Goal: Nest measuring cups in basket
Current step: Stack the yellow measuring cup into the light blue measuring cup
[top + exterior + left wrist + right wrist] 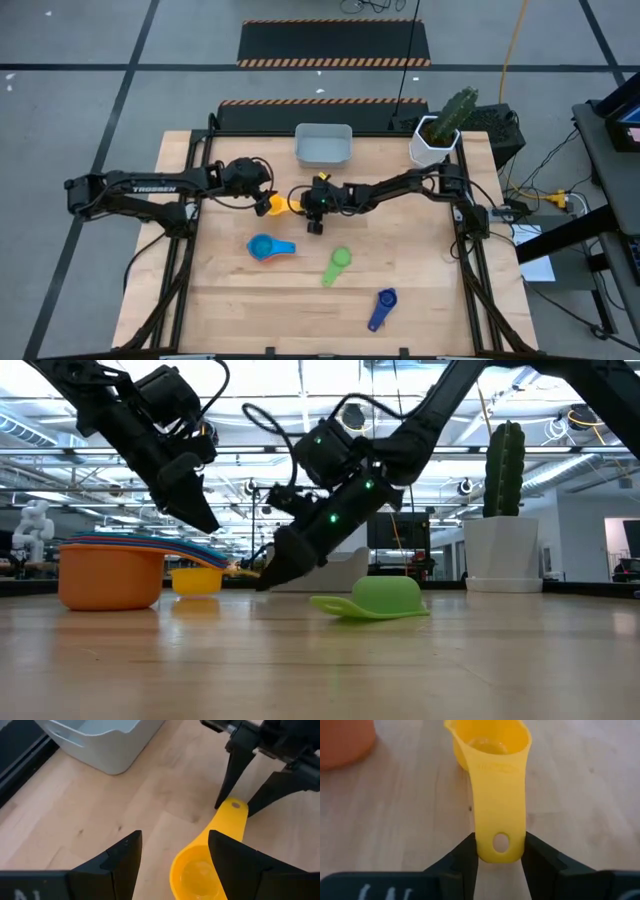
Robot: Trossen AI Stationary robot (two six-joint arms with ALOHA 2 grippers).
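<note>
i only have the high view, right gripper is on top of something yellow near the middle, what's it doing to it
Observer: The right gripper has its fingers on either side of the yellow cup's handle end, by the hanging hole.
Operator: is the cup off the table
Observer: The low view shows the yellow cup sitting on the table, not lifted.
Operator: and the left one
Observer: The left gripper is open, its fingers up above the cup's bowl end without gripping.
Operator: anything in the basket
Observer: In the left wrist view, the part of the basket that shows holds no cups.
</note>
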